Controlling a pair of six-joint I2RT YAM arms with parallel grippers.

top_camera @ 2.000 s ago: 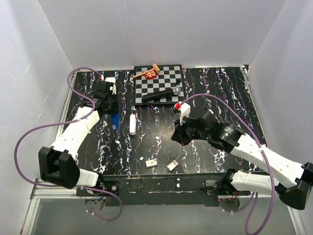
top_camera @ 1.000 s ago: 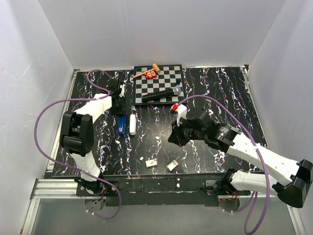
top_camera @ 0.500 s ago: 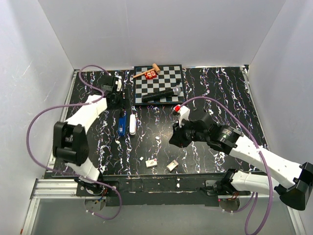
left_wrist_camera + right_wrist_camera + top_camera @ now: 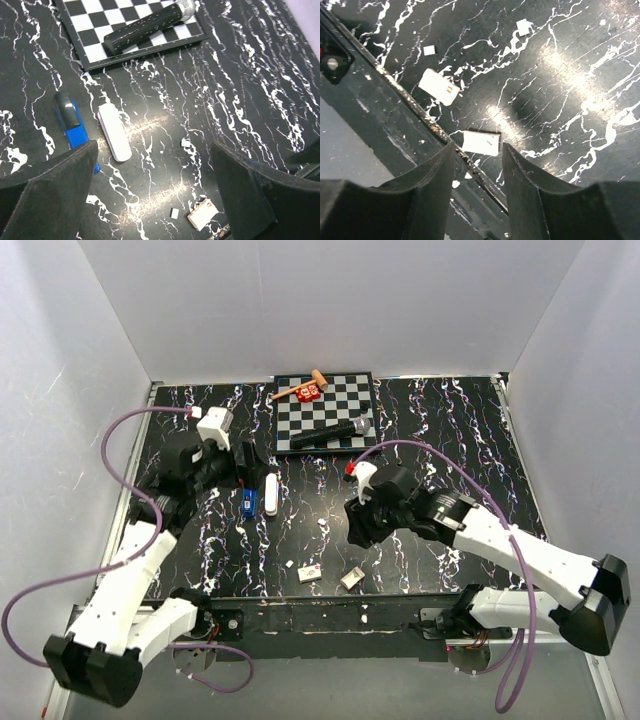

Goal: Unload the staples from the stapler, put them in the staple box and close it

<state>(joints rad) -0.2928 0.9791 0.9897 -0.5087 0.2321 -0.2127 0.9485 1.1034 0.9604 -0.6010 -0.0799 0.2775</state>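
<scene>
Left gripper (image 4: 152,152) now clear of the stapler (image 4: 74,129), fingers wide (right gripper (image 4: 477,150) narrowly parted, empty)

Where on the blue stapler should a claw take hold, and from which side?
The blue mid-body of the stapler, from straight above, closing across its two long sides. It lies flat and narrow, black end toward the chessboard. The slim white object lies close alongside but apart, so the gap on that side looks tight.

Blue stapler (image 4: 75,133); black-white chequered board (image 4: 89,24)
</scene>
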